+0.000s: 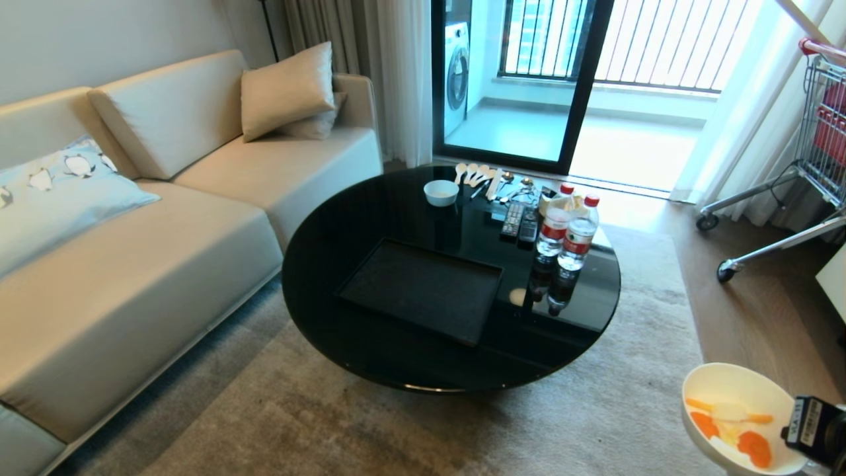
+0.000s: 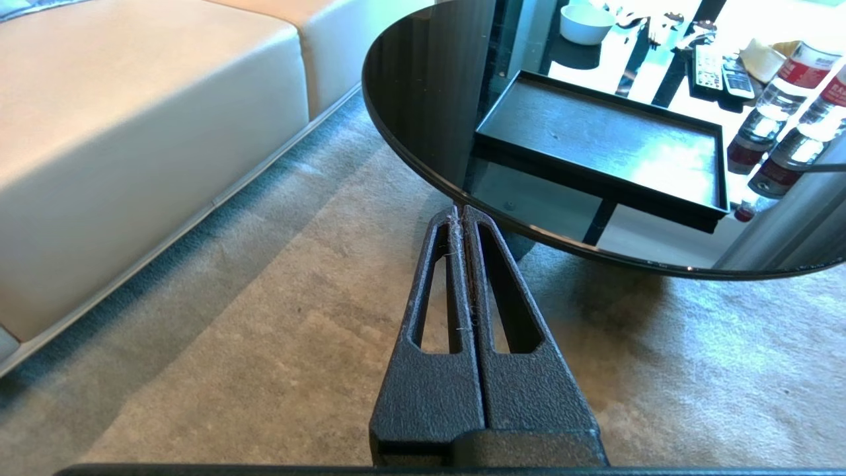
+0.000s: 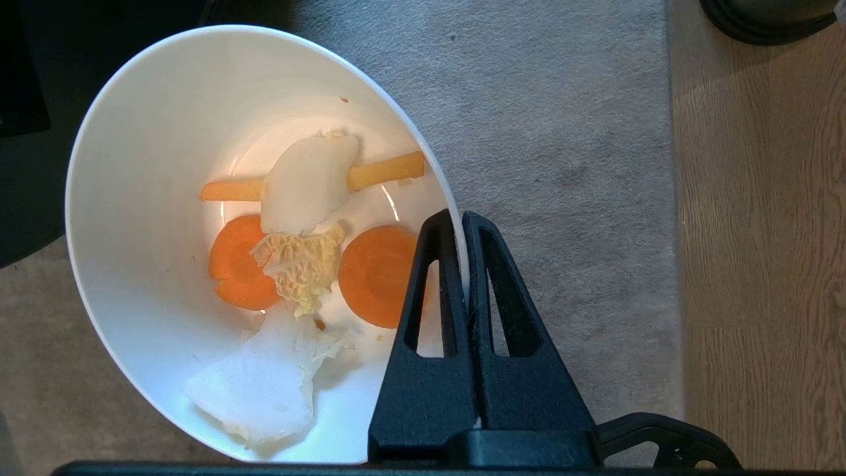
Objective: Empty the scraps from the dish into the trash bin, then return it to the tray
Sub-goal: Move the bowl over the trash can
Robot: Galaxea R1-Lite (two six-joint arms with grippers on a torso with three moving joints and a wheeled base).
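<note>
My right gripper (image 3: pixel 461 215) is shut on the rim of the dish (image 3: pixel 152 165), a white deep bowl. It holds the dish tilted above the carpet, at the lower right of the head view (image 1: pixel 720 390), right of the table. The scraps (image 3: pixel 304 258) lie inside: orange carrot slices, a pale yellow strip and white cabbage pieces. The black tray (image 1: pixel 423 287) sits bare on the round black table (image 1: pixel 344 225). Of the trash bin (image 3: pixel 760 20) only a dark round base shows, on the wood floor beyond the carpet edge. My left gripper (image 2: pixel 461 210) hangs shut and holds nothing, above the carpet before the table.
At the table's far side are a small white bowl (image 1: pixel 441 192), spoons (image 1: pixel 479 175), remotes (image 1: pixel 520 221) and water bottles (image 1: pixel 568 235). A beige sofa (image 1: pixel 132 264) runs along the left. A shopping cart (image 1: pixel 819 132) stands at the far right.
</note>
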